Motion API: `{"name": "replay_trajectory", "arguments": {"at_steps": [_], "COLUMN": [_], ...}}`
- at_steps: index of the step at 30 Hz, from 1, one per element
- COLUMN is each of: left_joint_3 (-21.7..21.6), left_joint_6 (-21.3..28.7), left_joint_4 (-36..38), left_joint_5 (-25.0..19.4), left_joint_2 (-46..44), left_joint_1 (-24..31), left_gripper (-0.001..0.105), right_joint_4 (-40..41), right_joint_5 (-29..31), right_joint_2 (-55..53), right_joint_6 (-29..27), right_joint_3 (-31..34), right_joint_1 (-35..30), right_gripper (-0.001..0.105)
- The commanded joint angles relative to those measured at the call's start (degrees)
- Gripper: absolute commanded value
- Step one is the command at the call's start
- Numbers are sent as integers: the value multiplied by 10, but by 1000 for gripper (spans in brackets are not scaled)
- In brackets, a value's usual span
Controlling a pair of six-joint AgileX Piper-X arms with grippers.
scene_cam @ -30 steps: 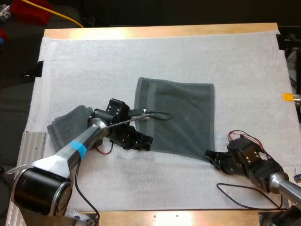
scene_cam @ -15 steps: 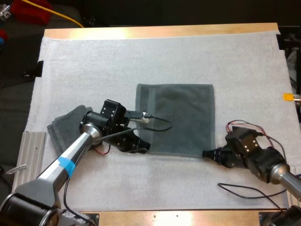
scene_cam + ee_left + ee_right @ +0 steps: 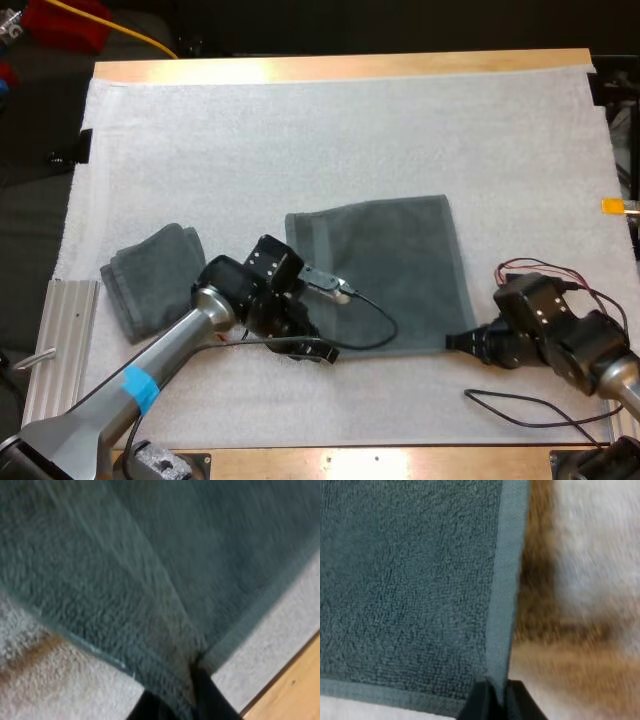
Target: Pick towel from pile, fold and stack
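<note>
Towel (image 3: 385, 265): dark grey-green, spread out with its near edge held up off the white mat (image 3: 300, 130) by both grippers, a little right of the mat's middle and closer to its near side. Its far edge runs slightly slanted, and a hem band goes along its left side.
Folded towel (image 3: 150, 278): a small folded piece of the same colour on the left part of the mat. It lies just beside the left arm and apart from the towel.
Left arm: it comes in from the lower left corner and reaches low over the mat. The wrist is bent down at the towel's near left corner.
Left gripper (image 3: 318, 350): clenched on the near left corner of the towel. In the left wrist view the black fingers (image 3: 212, 700) press the cloth from both sides, and a fold of cloth runs away from them.
Right arm: it enters at the right edge, low over the mat, and points to the left.
Right gripper (image 3: 462, 342): grasping the near right corner of the towel. In the right wrist view the hem goes straight in between the fingers (image 3: 477, 702).
Table (image 3: 330, 68): its wooden edge shows along the far and near sides of the mat.
</note>
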Motion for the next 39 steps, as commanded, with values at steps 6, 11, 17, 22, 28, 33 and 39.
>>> {"name": "replay_trajectory", "arguments": {"at_steps": [6,11,17,22,28,33,39], "left_joint_3": [0,0,0,0,0,0,0], "left_joint_6": [-15,-43,-59,-62,-63,-63,-65], "left_joint_4": [36,31,7,-22,-45,-76,-89], "left_joint_5": [-20,-20,24,91,141,196,234], "left_joint_2": [-6,-6,-6,-6,-6,0,30], "left_joint_1": [-75,-134,-121,-71,-4,49,100], "left_gripper": [0,0,0,0,0,0,0], "right_joint_4": [77,90,78,9,-62,-116,-185], "right_joint_5": [-38,-40,-44,-46,-77,-79,-85], "right_joint_2": [-54,-77,-76,-70,-18,31,59], "right_joint_6": [-8,-4,26,77,119,146,180], "right_joint_3": [-3,-3,-3,-3,-3,-3,-3], "right_joint_1": [1,1,1,1,1,1,-1], "right_gripper": [1,1,1,1,1,1,1]}}
